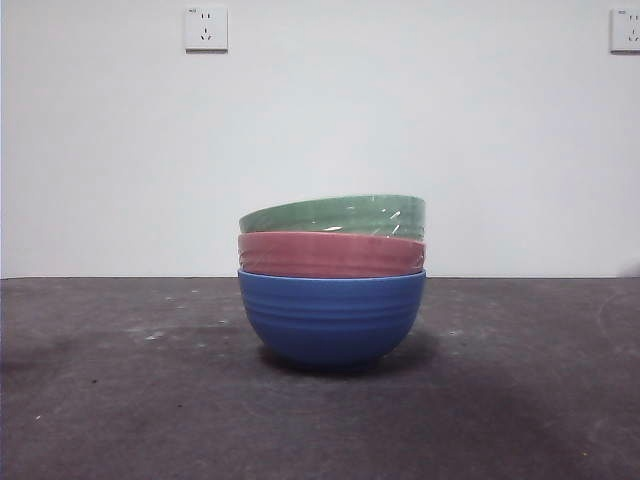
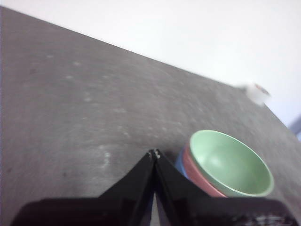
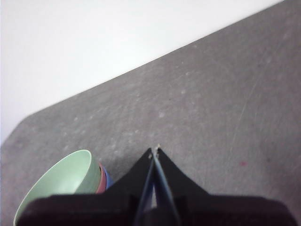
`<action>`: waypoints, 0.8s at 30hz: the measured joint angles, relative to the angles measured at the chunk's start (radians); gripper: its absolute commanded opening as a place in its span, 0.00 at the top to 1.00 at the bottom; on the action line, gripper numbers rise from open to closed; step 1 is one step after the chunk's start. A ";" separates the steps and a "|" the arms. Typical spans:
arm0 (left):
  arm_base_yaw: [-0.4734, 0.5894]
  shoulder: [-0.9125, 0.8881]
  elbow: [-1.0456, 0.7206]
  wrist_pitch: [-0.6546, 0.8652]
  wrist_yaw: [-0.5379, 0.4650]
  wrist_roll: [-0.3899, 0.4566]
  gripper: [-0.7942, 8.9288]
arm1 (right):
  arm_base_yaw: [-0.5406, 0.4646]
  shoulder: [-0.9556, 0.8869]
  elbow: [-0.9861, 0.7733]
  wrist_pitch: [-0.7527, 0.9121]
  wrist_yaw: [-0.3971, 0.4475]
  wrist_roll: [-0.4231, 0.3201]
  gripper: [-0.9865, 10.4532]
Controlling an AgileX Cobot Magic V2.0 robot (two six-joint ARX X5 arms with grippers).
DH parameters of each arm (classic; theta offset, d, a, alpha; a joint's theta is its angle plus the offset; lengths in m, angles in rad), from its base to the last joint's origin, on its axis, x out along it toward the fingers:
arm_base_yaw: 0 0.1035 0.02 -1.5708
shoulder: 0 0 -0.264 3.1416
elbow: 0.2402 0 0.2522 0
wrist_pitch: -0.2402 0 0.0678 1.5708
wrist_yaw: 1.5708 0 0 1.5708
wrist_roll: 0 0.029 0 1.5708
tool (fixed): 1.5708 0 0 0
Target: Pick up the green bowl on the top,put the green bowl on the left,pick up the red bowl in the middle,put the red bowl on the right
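red bowl (image 1: 330,255): we see only a band of its wall, the rest nested in the blue bowl (image 1: 331,318) and covered by the green bowl (image 1: 335,216) | wall socket (image 1: 626,30): cut off by the front view's edge | white object (image 2: 256,92) by the table's far edge: too blurred for us to identify

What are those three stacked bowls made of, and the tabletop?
Green bowl: probably glazed ceramic or hard plastic; glossy, with white glare streaks. Red bowl and blue bowl: likely the same ridged ware, duller sheen. Table: dark grey, matte, scuffed; material unclear.
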 measured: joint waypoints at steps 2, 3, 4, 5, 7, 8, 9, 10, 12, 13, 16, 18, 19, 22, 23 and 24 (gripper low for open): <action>0.000 0.076 0.072 -0.040 0.034 0.046 0.93 | 0.000 0.063 0.069 -0.033 0.000 -0.041 0.92; 0.000 0.117 0.111 -0.066 0.049 0.070 0.93 | 0.000 0.098 0.106 -0.054 0.000 -0.065 0.91; 0.000 0.152 0.142 -0.089 0.063 0.090 0.93 | 0.000 0.129 0.137 -0.072 0.000 -0.086 0.91; 0.000 0.193 0.177 -0.116 0.076 0.112 0.93 | 0.000 0.164 0.171 -0.093 0.000 -0.111 0.91; 0.000 0.267 0.238 -0.168 0.104 0.150 0.93 | 0.000 0.225 0.226 -0.129 0.000 -0.158 0.91; 0.000 0.303 0.269 -0.196 0.117 0.170 0.93 | 0.000 0.255 0.252 -0.146 0.000 -0.183 0.91; 0.000 0.336 0.294 -0.218 0.129 0.186 0.93 | 0.000 0.280 0.271 -0.159 0.000 -0.204 0.91; 0.000 0.371 0.319 -0.242 0.139 0.204 0.92 | 0.000 0.306 0.291 -0.174 -0.006 -0.227 0.91; -0.006 0.422 0.359 -0.284 0.145 0.230 0.92 | 0.000 0.349 0.320 -0.193 -0.038 -0.264 0.91; -0.014 0.442 0.374 -0.297 0.146 0.241 0.92 | 0.000 0.368 0.330 -0.200 -0.060 -0.278 0.91; -0.049 0.487 0.410 -0.319 0.146 0.270 0.87 | 0.000 0.410 0.345 -0.202 -0.114 -0.300 0.79; -0.073 0.502 0.418 -0.318 0.146 0.275 0.71 | 0.000 0.426 0.346 -0.203 -0.129 -0.304 0.72; -0.086 0.508 0.418 -0.315 0.145 0.277 0.62 | 0.000 0.433 0.346 -0.206 -0.131 -0.304 0.71; -0.144 0.536 0.418 -0.294 0.141 0.271 0.58 | 0.000 0.455 0.346 -0.232 -0.131 -0.304 0.71; -0.171 0.555 0.423 -0.288 0.139 0.269 0.58 | 0.000 0.456 0.346 -0.233 -0.131 -0.304 0.71; -0.200 0.581 0.436 -0.289 0.128 0.268 0.58 | 0.000 0.456 0.346 -0.232 -0.131 -0.304 0.71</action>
